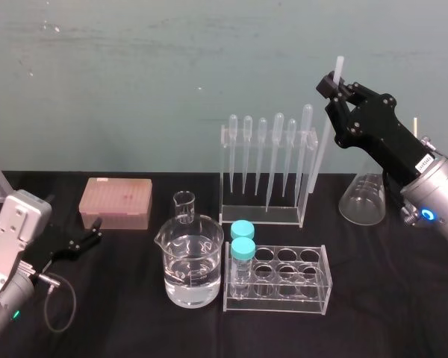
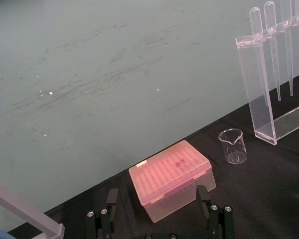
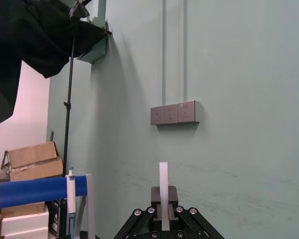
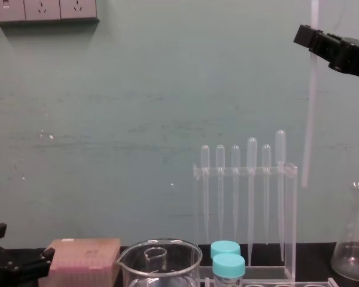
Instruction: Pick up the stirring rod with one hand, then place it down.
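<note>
The stirring rod (image 1: pixel 323 145), a thin translucent-white stick, hangs nearly upright in the air above the table's right side. My right gripper (image 1: pixel 335 83) is shut on the stirring rod near its upper end. In the chest view the stirring rod (image 4: pixel 309 119) runs down from the right gripper (image 4: pixel 315 39), and its lower tip ends level with the pipette rack's top. The right wrist view has the stirring rod (image 3: pixel 163 186) standing up between the right gripper's (image 3: pixel 163 219) fingers. My left gripper (image 1: pixel 93 233) rests low at the table's left, open with nothing in it.
A clear rack (image 1: pixel 265 179) of bulb pipettes stands just left of the rod. A conical flask (image 1: pixel 364 198) sits under my right arm. A water beaker (image 1: pixel 193 261), a small beaker (image 1: pixel 184 206), a tube rack (image 1: pixel 284 280) and a pink box (image 1: pixel 116 201) fill the middle and left.
</note>
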Action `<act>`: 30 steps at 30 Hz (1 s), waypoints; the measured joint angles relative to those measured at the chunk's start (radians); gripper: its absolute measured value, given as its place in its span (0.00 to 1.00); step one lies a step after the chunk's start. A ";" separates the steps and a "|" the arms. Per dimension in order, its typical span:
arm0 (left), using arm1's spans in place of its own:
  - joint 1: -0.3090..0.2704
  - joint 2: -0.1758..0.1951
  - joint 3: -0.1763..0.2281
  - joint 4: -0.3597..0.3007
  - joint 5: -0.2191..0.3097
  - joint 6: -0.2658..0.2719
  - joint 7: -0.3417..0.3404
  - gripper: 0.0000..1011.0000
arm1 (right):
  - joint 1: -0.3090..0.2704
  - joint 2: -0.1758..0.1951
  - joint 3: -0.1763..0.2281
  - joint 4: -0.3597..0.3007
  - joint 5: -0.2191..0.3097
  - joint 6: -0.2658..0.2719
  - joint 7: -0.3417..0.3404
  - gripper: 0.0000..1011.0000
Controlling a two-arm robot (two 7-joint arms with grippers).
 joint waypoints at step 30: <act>0.000 0.000 0.000 0.000 0.000 0.000 0.000 0.99 | 0.010 -0.006 -0.016 0.016 0.004 0.005 0.008 0.07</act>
